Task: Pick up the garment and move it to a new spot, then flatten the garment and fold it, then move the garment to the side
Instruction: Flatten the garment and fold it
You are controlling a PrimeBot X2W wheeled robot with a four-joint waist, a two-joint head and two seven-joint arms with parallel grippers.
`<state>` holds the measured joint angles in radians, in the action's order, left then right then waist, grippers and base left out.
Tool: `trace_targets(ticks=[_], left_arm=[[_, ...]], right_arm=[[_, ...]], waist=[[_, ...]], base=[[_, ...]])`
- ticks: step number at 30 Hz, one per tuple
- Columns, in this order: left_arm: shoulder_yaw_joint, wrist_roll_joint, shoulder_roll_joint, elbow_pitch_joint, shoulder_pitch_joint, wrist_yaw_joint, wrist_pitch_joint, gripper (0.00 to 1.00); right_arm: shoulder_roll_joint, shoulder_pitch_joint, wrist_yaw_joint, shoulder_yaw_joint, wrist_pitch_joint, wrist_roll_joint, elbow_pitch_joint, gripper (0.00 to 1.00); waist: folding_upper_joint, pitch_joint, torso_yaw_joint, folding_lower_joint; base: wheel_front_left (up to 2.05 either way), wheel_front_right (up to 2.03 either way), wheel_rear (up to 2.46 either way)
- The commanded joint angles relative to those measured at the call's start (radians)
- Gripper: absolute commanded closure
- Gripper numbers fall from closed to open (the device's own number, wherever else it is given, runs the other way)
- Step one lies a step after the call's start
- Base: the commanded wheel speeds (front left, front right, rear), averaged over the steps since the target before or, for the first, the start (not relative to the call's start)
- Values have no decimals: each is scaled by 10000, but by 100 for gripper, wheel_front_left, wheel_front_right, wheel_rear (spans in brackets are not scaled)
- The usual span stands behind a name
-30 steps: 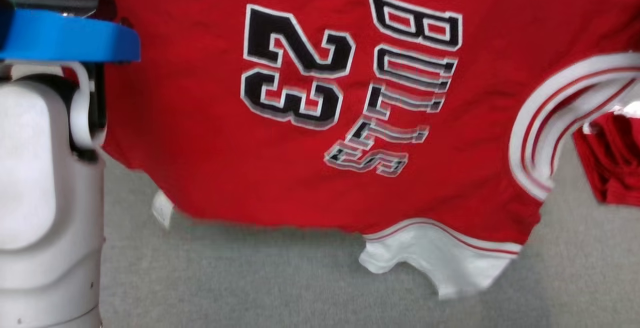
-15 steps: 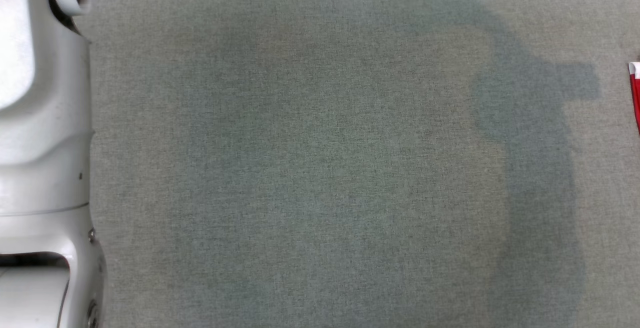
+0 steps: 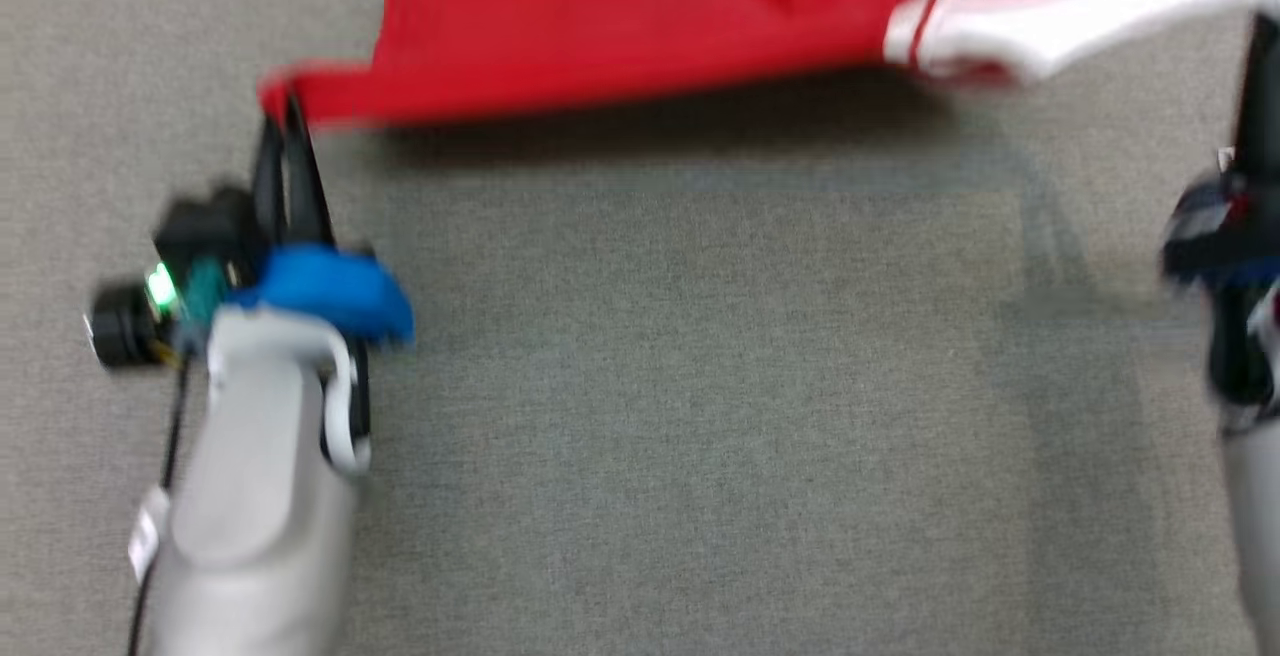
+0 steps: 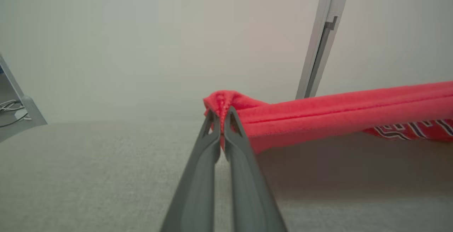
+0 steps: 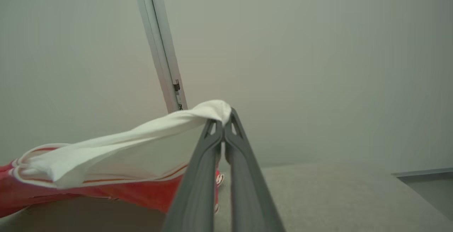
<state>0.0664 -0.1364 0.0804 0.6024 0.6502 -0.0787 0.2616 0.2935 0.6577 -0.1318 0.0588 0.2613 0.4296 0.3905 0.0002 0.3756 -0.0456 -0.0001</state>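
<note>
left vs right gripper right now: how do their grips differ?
Left gripper pinches a red corner of the jersey; right gripper pinches its white end. In the head view the left shows whole, the right is cut by the edge. Both are shut on the jersey, stretched above the carpet.

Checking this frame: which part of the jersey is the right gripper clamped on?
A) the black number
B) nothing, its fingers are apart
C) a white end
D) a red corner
C: in the right wrist view the right gripper is shut on a white end of the jersey, while the left gripper pinches a red corner.
</note>
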Motion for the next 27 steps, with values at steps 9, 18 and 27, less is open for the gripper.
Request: trace_targets(ticks=[9,18,27], left_arm=[[252,-336,-279,33,-3542,374,43,100],[971,-1445,-285,-40,-5499,69,44,100],[492,-1446,-277,-98,-6801,31,46,100]], right_arm=[[-181,-3912,18,-949,51,323,430,100],[-320,-6156,13,-1612,49,524,1071,100],[-432,-7853,13,-1777,48,705,930,100]], waist=[[-2,-1209,-70,1],[-2,-2561,79,1],[-2,-3656,62,1]], base=[[0,0,0],[0,0,0],[0,0,0]])
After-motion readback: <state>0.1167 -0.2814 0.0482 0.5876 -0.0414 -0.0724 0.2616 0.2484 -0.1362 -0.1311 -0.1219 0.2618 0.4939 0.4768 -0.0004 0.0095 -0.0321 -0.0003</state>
